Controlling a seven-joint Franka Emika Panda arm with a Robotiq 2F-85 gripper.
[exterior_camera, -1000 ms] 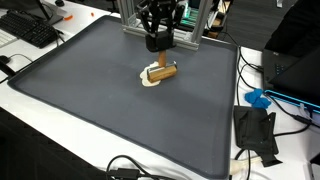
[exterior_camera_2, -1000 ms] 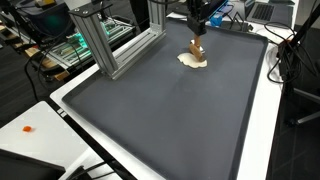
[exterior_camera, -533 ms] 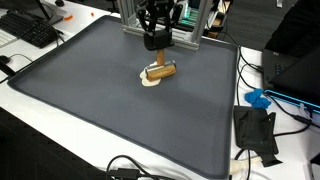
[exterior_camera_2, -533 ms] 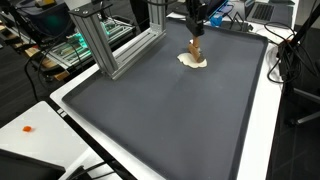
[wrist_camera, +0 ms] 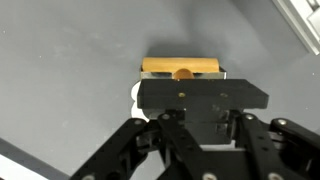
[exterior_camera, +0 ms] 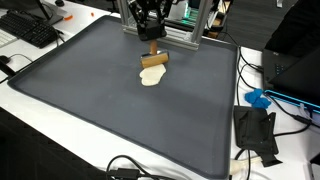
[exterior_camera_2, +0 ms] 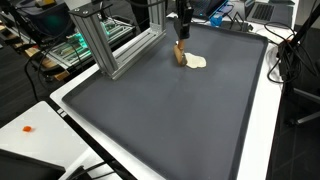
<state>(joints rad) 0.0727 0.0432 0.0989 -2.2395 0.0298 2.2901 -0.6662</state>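
The wooden tool [exterior_camera: 154,60], a roller in a metal frame with a handle rising from its middle, hangs from the gripper [exterior_camera: 152,41], whose fingers are closed tight on the handle. In the wrist view the roller [wrist_camera: 180,67] shows as a pale brown bar just beyond the black gripper body, and the fingertips themselves are hidden there. The roller sits at the far edge of the cream patch [exterior_camera: 150,77] in an exterior view, while in the other it stands just beside the patch [exterior_camera_2: 196,61], so it appears lifted clear of it; whether it touches anything cannot be told. The patch lies flat on the dark grey mat [exterior_camera: 110,110], toward the mat's far end. Behind the patch, past the gripper, stands an aluminium frame [exterior_camera_2: 100,40]. Well away from the patch, off the mat's corner, lies a black keyboard [exterior_camera: 30,30], and off the opposite side rests a blue object [exterior_camera: 258,98].
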